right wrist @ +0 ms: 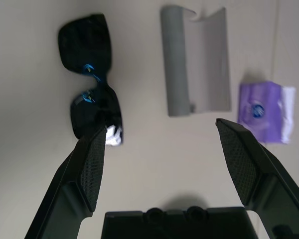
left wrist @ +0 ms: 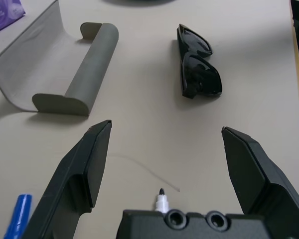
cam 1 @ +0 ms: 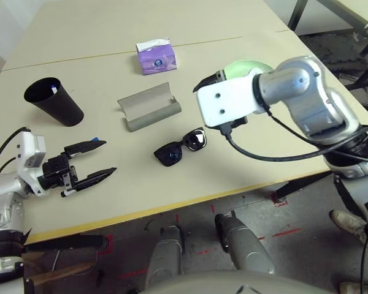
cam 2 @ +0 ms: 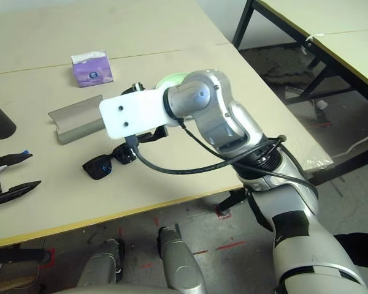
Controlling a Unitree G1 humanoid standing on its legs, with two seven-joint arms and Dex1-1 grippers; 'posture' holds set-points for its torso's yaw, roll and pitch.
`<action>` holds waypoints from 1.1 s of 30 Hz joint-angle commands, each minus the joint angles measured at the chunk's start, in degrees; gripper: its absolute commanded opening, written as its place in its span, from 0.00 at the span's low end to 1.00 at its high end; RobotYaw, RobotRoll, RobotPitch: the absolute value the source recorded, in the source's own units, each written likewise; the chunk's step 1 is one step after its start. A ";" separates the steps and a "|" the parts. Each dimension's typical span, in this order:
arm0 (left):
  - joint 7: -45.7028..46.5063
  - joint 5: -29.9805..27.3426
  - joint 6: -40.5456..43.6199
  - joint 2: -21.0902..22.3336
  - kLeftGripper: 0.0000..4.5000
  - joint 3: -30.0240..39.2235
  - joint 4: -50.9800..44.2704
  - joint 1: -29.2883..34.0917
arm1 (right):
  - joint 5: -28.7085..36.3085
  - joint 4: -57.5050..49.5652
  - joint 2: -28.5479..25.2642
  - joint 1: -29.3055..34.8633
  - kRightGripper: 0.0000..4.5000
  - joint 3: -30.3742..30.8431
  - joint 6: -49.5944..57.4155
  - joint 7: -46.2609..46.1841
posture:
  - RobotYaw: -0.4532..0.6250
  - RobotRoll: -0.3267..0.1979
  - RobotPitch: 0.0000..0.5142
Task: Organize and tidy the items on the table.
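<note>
The left gripper (cam 1: 93,160) is hovering near the table's (cam 1: 190,190) yellowish front edge, fingers spread wide and holding nothing. The right gripper (right wrist: 162,149) is hanging with fingers wide apart over bare tabletop beside the sunglasses (cam 1: 181,147). The open glasses case (cam 1: 148,106) is lying just behind them, the purple tissue box (cam 1: 155,57) farther back. The black cup (cam 1: 54,101) is standing well to the left.

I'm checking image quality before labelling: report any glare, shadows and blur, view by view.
Left eye view: even light, soft shadow beside the cup, a bright reflection on one lens of the sunglasses. Right wrist view: white glare on a lens near one finger; the tissue box looks soft. Left wrist view: case sharp, faint shadows under it.
</note>
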 commanded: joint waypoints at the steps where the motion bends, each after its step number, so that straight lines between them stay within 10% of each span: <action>1: 0.27 -0.04 -0.29 0.02 1.00 0.93 -0.81 1.57 | -1.10 2.43 3.80 -1.26 0.99 2.05 -0.47 -0.70 | 0.29 0.62 0.34; 11: 1.66 -0.34 -0.11 -0.63 1.00 0.88 -2.31 2.54 | -4.38 12.62 12.92 -0.43 0.99 4.29 -1.97 -4.39 | 0.30 0.62 0.35; 33: 2.81 -1.00 -0.30 -0.72 1.00 1.51 -3.05 4.17 | -7.47 20.36 15.56 2.84 0.99 6.52 -5.10 -3.43 | 0.32 0.62 0.36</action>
